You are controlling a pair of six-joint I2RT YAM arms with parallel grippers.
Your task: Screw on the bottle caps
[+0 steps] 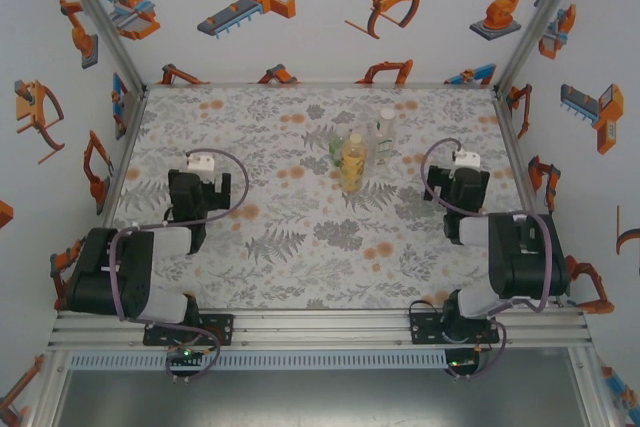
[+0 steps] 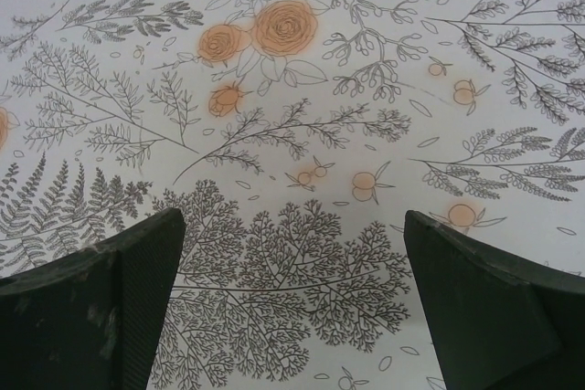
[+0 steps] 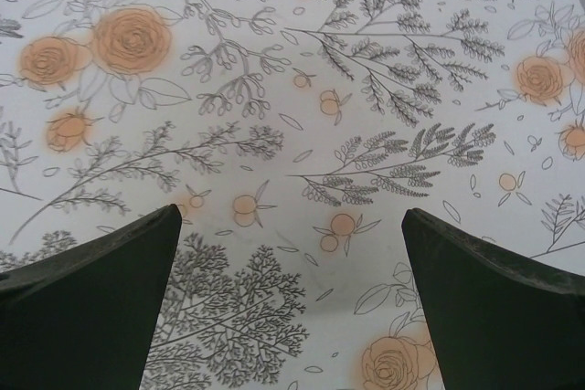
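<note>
Top external: floral-print table [image 1: 280, 267] inside white walls [image 1: 300, 7] with orange robot stickers. Left arm [image 1: 125, 272] rises from the 7 o'clock corner and right arm [image 1: 515, 257] from the 5 o'clock corner, each reaching toward the far edge. Left gripper [image 1: 195, 192] hangs over the cloth at 9 o'clock of table centre; right gripper [image 1: 458, 187] at 3 o'clock. Left wrist: left gripper [image 2: 291, 226] points down at bare print, its dark fingers [image 2: 110, 308] wide apart, nothing between them. Right wrist: right gripper [image 3: 291, 221] the same, fingers [image 3: 494, 299] spread wide over leaves and orange roses, nothing held. Bottles [image 1: 355, 152] stand upright in a tight cluster just past table centre toward 12 o'clock, between the two grippers and well apart from both. Amber bottle [image 1: 353, 165] sits at 6 o'clock of the cluster, green bottle [image 1: 337, 150] just beside it at 10 o'clock, slim bottle [image 1: 384, 135] at 2 o'clock. Caps: pale yellow on the amber bottle, white on the slim bottle.
</note>
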